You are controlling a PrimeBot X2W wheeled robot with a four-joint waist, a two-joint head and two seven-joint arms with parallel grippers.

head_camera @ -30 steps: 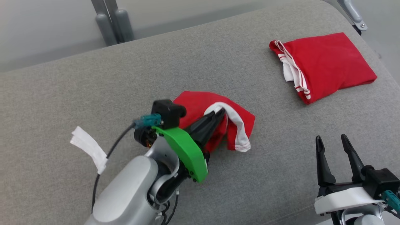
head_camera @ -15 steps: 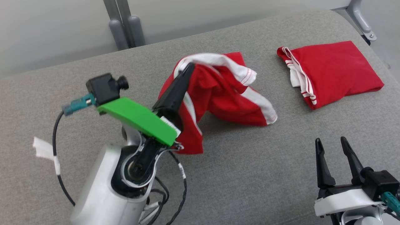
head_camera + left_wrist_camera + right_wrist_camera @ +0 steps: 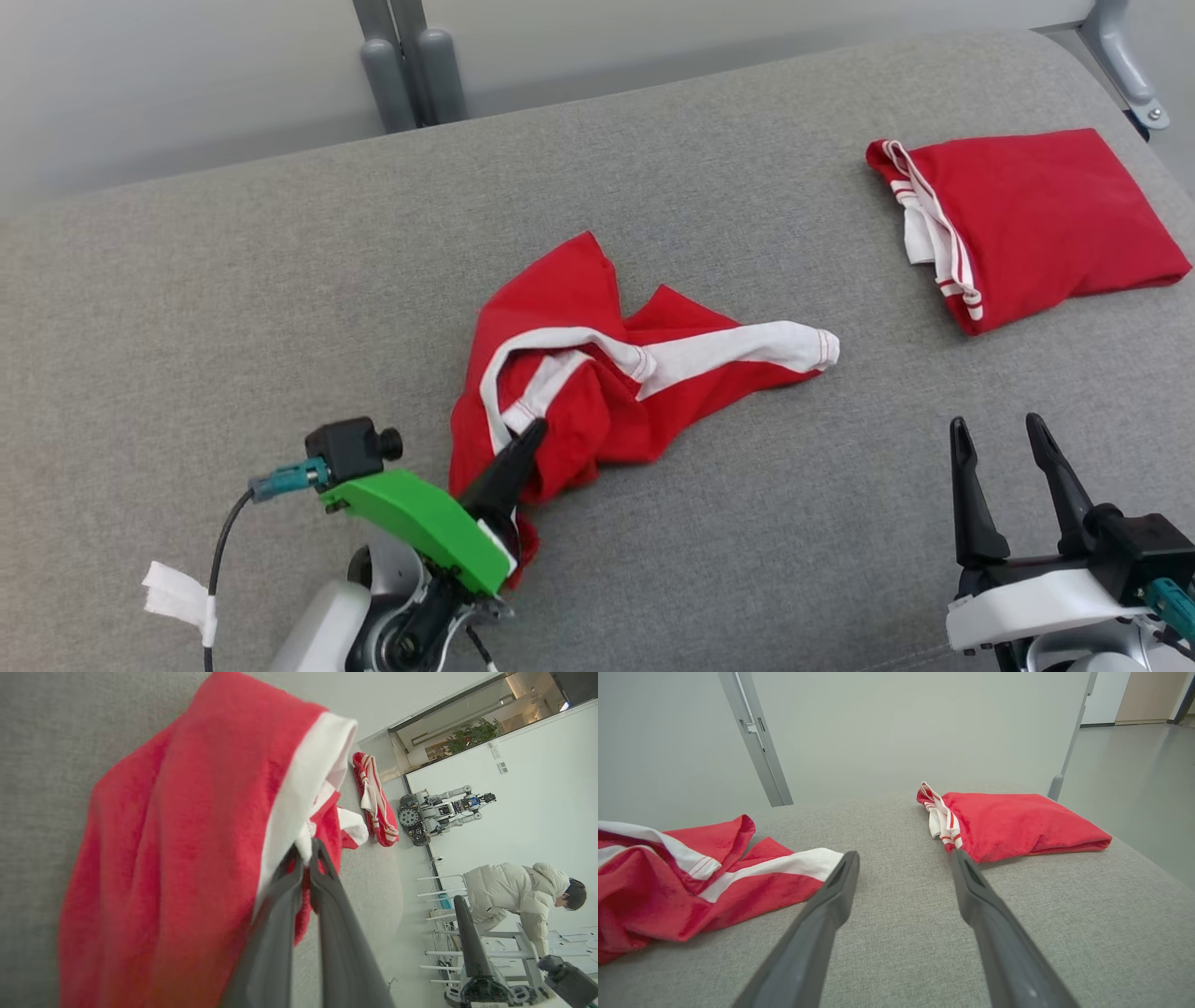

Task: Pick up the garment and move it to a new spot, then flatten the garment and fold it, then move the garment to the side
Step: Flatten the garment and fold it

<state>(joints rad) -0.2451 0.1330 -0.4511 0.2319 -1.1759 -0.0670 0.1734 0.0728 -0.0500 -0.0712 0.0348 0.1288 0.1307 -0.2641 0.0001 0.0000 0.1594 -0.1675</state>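
**Left gripper pinches a crumpled red garment on a grey padded surface**

A wide grey fabric-covered surface [image 3: 280, 280] spans the head view. At its middle lies the crumpled red garment with white trim [image 3: 597, 401], mostly resting on the surface. The left gripper [image 3: 530, 434], closed tight, pinches the garment's near white-edged hem. The right gripper [image 3: 997, 427] hovers at the lower right, jaws wide apart and empty.

The step looks like setting the garment down at its new spot. It would go best with the hem drawn low so the cloth trails out flat, and the free gripper taking the far white band.

A folded red garment [image 3: 1036, 215] sits well apart at the far right and is best left clear. In the left wrist view, a person in a pale jacket [image 3: 514, 896] bends over in the background.
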